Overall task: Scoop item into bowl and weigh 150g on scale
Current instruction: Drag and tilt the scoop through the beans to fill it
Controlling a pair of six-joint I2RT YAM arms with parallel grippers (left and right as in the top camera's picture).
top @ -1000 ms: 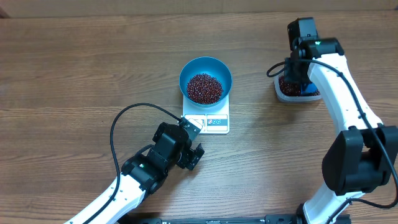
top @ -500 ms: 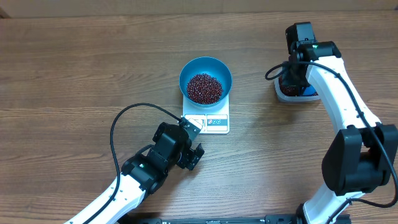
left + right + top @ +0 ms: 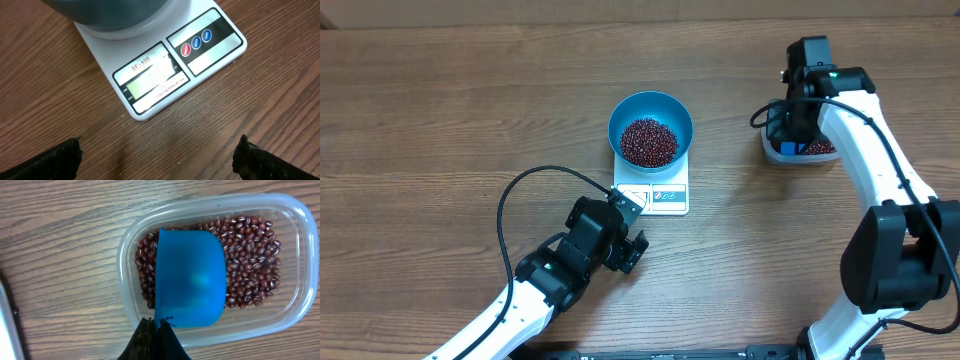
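Now | right gripper clamps scoop over beans | left gripper spread wide, facing scale

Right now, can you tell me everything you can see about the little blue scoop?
The blue scoop is bright blue and looks like smooth, slightly shiny plastic, with a rounded, squarish cup. No beans show on the face we can see. The right claw is shut on its near end, so the handle is hidden. The scoop sits inside the rim of the clear plastic tub, covering the middle of the red-brown beans. Whether it touches them can't be told.
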